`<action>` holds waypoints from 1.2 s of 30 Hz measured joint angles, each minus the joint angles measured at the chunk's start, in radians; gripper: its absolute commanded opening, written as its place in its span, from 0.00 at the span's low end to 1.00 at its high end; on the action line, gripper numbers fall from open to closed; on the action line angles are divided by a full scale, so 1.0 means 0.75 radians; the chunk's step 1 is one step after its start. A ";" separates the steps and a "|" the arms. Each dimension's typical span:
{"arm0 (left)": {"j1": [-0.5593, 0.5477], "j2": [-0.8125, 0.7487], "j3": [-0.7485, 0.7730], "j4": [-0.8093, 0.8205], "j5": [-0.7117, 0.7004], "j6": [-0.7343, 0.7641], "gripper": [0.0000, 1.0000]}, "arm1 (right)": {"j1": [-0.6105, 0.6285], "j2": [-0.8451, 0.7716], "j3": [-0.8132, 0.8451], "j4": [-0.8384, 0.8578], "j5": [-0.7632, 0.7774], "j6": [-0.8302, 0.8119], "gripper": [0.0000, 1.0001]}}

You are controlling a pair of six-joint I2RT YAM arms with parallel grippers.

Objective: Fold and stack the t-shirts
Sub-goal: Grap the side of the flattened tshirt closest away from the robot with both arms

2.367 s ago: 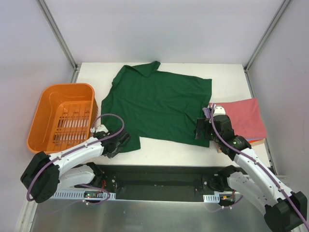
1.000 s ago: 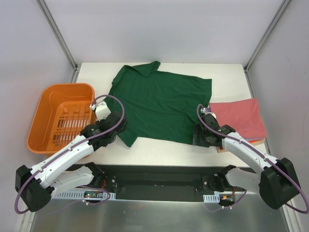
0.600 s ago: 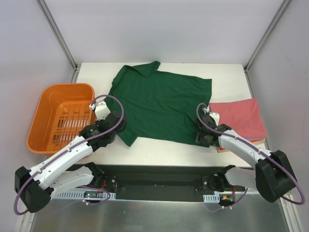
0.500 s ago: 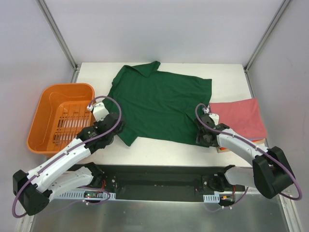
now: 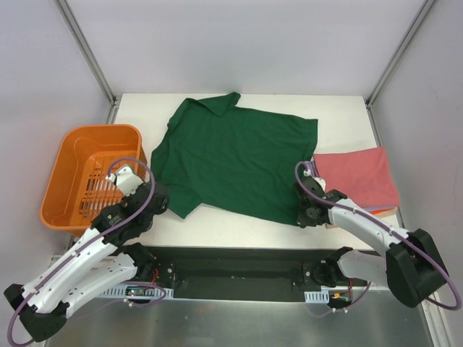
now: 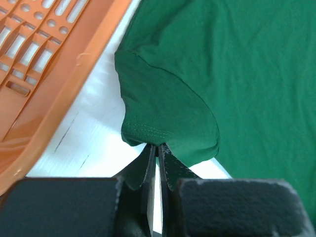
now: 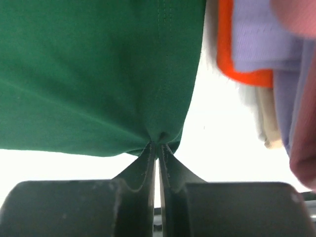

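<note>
The dark green t-shirt (image 5: 235, 155) is pinched at its two near corners, probably so both arms can lift and fold it together. The left gripper (image 6: 157, 148) is clamped on the corner just beside the orange basket (image 5: 72, 144). The right gripper (image 7: 157, 146) is clamped on the corner far from the basket, beside the folded shirts (image 5: 358, 177). The shirt lies spread out to the right of the basket.

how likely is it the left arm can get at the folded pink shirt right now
Probably not: the left gripper is shut on the green shirt's corner, and the pink shirt lies at the far right, past the right arm.
</note>
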 measured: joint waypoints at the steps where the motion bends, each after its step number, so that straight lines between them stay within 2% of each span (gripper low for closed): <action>1: 0.000 -0.032 -0.007 -0.019 0.002 -0.014 0.00 | 0.007 -0.033 -0.010 -0.013 -0.022 0.001 0.02; 12: 0.000 -0.245 -0.060 -0.163 0.148 -0.066 0.00 | 0.077 -0.423 -0.101 -0.201 -0.202 0.058 0.01; 18: 0.000 -0.274 -0.065 -0.159 0.187 -0.054 0.00 | 0.085 -0.521 -0.112 -0.263 -0.220 0.074 0.01; 24: 0.000 -0.071 -0.037 -0.004 0.184 0.048 0.00 | 0.080 -0.426 -0.013 -0.303 -0.175 0.057 0.01; 30: 0.023 0.172 0.100 0.231 0.145 0.201 0.00 | -0.007 -0.293 0.155 -0.304 -0.161 -0.005 0.01; 36: 0.289 0.428 0.217 0.512 0.295 0.390 0.00 | -0.142 -0.193 0.281 -0.254 -0.172 -0.094 0.01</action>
